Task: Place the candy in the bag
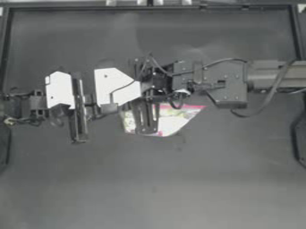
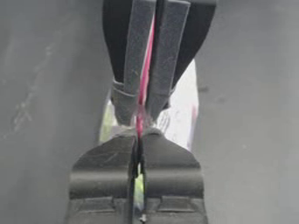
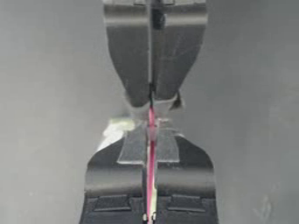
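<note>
Closest to each wrist camera, dark jaws press together on a thin pink-red strip. That strip is the seal of the bag [image 1: 170, 118], a small clear pouch seen from above near the middle of the dark tabletop [image 1: 149, 188]. My left tool [image 2: 139, 127] is clamped on the seal, and beyond it, meeting it tip to tip, my right tool [image 3: 151, 124] is clamped on the same strip from the opposite side. From above, both arms meet over the pouch, with multicoloured contents and a whitish patch showing through the plastic below them. I cannot pick out the candy anywhere; it is hidden or too small to tell. I judge this step to be pressing the zip shut, late in the task. Next calls for checking the seal, then releasing gently.
</note>
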